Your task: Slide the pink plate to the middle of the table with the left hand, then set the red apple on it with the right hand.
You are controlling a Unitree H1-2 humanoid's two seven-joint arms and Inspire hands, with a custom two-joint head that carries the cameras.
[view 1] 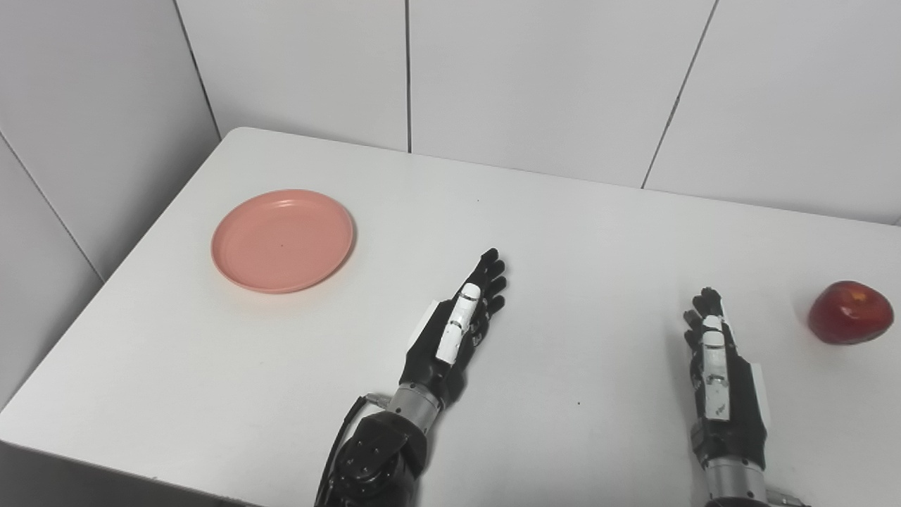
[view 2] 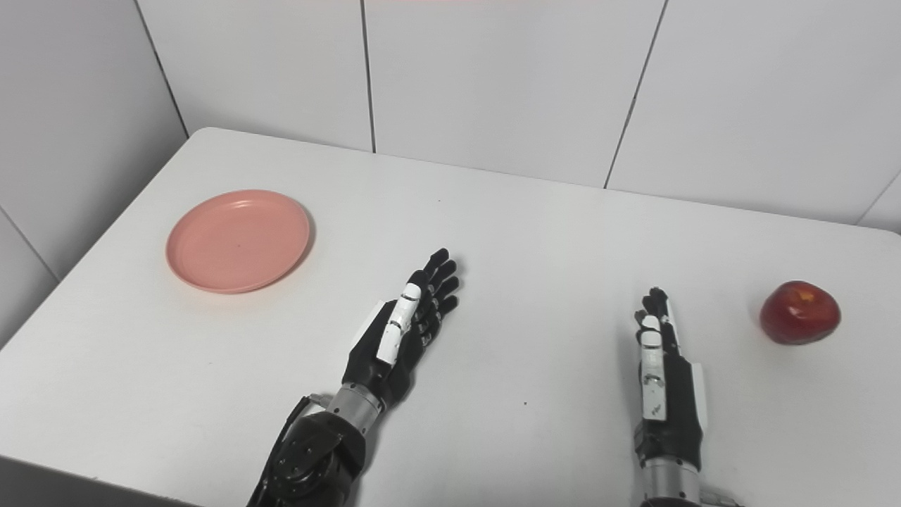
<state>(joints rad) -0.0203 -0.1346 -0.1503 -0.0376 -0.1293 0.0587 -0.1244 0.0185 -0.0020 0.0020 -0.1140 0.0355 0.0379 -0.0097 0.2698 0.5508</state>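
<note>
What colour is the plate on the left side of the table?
The plate is a plain salmon pink with no pattern; it shows best in the left eye view.

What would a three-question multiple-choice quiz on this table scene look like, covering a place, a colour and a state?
1. Where does the red apple lie?
A. on the plate
B. on the table's right side
C. in a hand

2. What colour is the plate?
A. pink
B. blue
C. green

3. How is the left hand?
A. shut on the plate
B. shut on the apple
C. open, holding nothing

Answers:
1 B, the apple sits on the bare table, to the right of the right hand.
2 A, its whole surface is pink.
3 C, its fingers are stretched out, apart from the plate.
</note>
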